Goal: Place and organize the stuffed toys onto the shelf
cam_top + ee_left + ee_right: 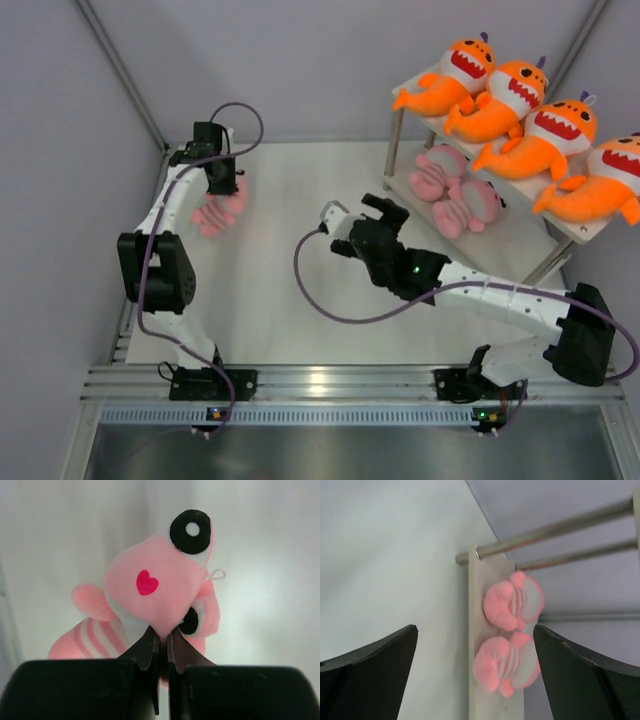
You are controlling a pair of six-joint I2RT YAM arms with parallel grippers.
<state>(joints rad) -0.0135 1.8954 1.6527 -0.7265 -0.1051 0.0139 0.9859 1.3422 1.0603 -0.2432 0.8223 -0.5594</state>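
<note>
White table [300, 260] inside a grey-walled enclosure. An aluminium rail [330, 385] along the near edge carries both arm bases. The shelf [583, 231] stands at the far right of the table, set at an angle to the rail. On its upper board I count four orange shark plush [500, 105] in a row, each touching the next, with red mouths facing up. On the lower board two pink striped plush [452, 190] lie side by side, partly tucked under the edge of the upper board. The right wrist view shows them [512, 630] close together near the board's end, with the silver shelf legs behind. A third pink plush [222, 210] is at the far left, well apart from the shelf. A purple cable [320, 290] loops over the table beside the right arm. The left arm is folded at the elbow and reaches toward the far left corner. The left end effector [222, 180] points down, clenched on the third pink plush [160, 585], pinching a fold of fabric below its heart-marked cheek. I cannot tell whether the toy is off the table. The right arm stretches high toward the centre. The right end effector [385, 212] faces the lower board with jaws spread wide, grasping nothing.
</note>
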